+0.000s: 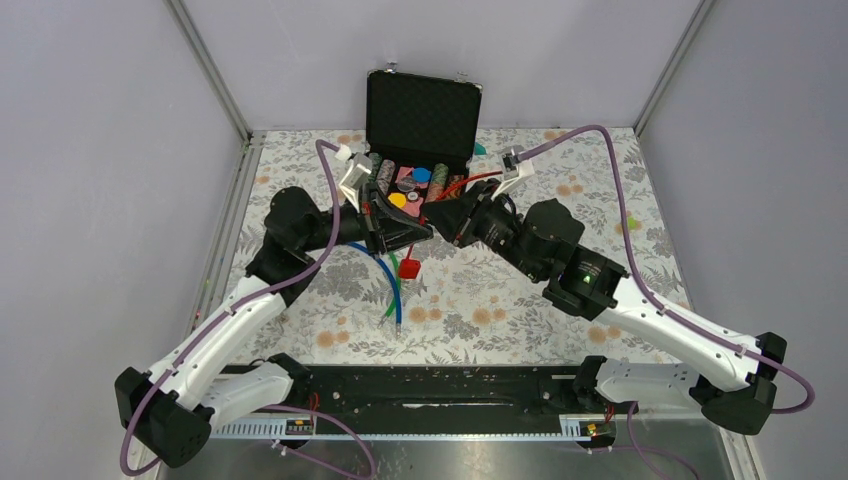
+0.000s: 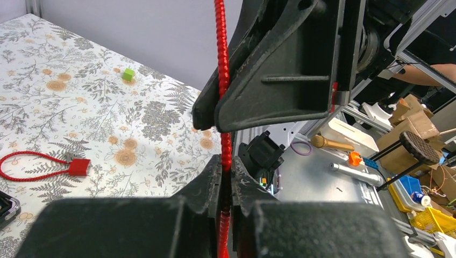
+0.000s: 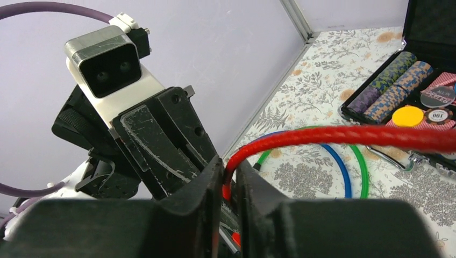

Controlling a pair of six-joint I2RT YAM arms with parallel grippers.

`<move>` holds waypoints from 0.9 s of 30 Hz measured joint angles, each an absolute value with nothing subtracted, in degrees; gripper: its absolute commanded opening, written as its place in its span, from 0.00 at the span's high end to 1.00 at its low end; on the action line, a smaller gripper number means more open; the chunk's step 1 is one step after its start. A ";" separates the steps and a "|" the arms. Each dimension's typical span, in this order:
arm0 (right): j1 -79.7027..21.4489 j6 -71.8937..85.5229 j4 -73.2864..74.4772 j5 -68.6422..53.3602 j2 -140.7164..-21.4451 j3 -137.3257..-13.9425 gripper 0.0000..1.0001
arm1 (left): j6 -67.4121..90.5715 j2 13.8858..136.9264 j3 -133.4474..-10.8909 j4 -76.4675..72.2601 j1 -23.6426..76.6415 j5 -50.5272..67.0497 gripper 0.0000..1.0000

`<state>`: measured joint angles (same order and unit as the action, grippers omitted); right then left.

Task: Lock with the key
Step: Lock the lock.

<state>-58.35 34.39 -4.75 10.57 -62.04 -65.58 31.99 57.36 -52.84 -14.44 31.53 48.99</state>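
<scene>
Floral tabletop (image 2: 80, 97); one red cable (image 2: 222, 54), long axis roughly level, clenched by left tool (image 2: 226, 167) and right tool (image 3: 229, 176) alike; one blue cable (image 3: 336, 161), one green cable (image 3: 365, 172).

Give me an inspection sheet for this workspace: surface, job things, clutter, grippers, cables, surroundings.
Surface: floral cloth covers the table, lying flat.
Job's things: red cable held off the table; a red lock lies on the cloth; no key seen.
Clutter: open case with chips; blue loop and green loop on the cloth; green cube.
Grippers: left gripper and right gripper both shut on the red cable, close together in front of the case.
Cables: a purple cable arcs above each arm.
Surroundings: grey walls around the table; boxes beyond the rig.
</scene>
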 measured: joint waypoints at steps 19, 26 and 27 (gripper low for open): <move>-58.35 32.86 -4.73 11.77 -60.34 -65.80 1.00 | 26.02 53.76 -47.83 -8.23 31.77 45.71 0.31; -58.35 32.99 -1.80 13.69 -59.20 -67.66 1.00 | 23.68 53.78 -43.79 -7.35 34.22 46.00 0.38; -58.35 33.08 -1.80 13.98 -59.07 -67.66 1.00 | 23.40 53.80 -43.77 -7.35 34.52 46.00 0.40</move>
<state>-58.35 33.08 -1.80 13.98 -59.07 -67.66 23.40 53.80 -43.77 -7.35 34.52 46.00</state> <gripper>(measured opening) 0.036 0.654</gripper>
